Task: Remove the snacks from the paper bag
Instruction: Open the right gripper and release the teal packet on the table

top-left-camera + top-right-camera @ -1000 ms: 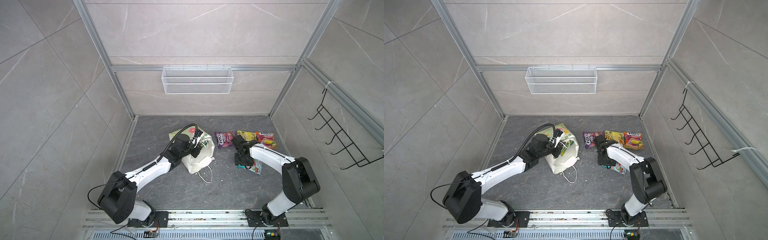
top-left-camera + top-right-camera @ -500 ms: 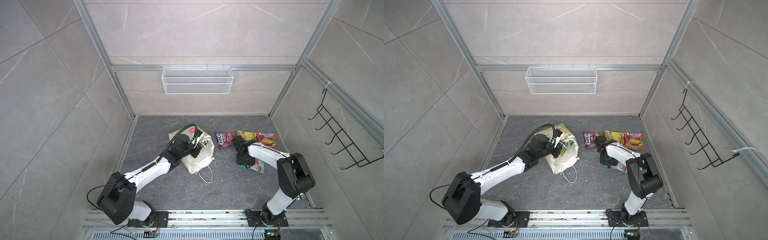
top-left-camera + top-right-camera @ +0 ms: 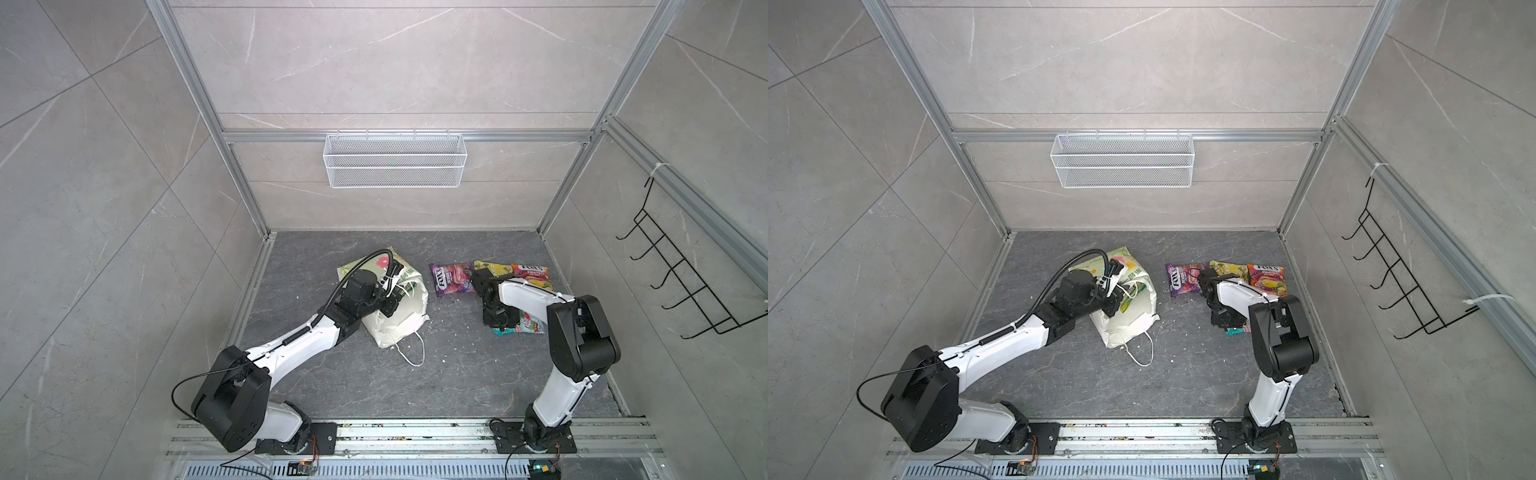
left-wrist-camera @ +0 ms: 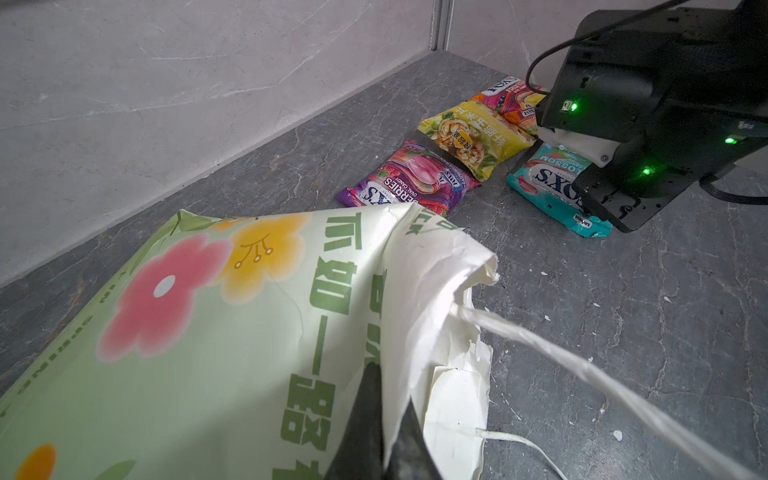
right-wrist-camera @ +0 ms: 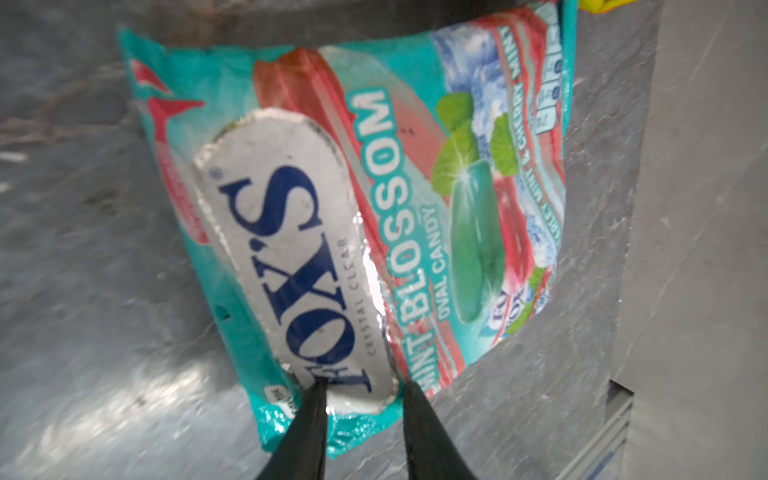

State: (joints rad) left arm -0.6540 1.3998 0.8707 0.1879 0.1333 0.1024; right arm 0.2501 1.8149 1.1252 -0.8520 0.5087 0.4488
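4 snack pkts (image 3: 453, 279) on floor (image 3: 374, 395) nr paper bag (image 3: 411, 309), inside hidden

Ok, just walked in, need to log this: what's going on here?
The left hand is shut on the bag at its rim. The right hand is shut on one end of the teal packet on the floor. The purple packet, yellow packet and red packet lie in a row nearer the back wall, already out.
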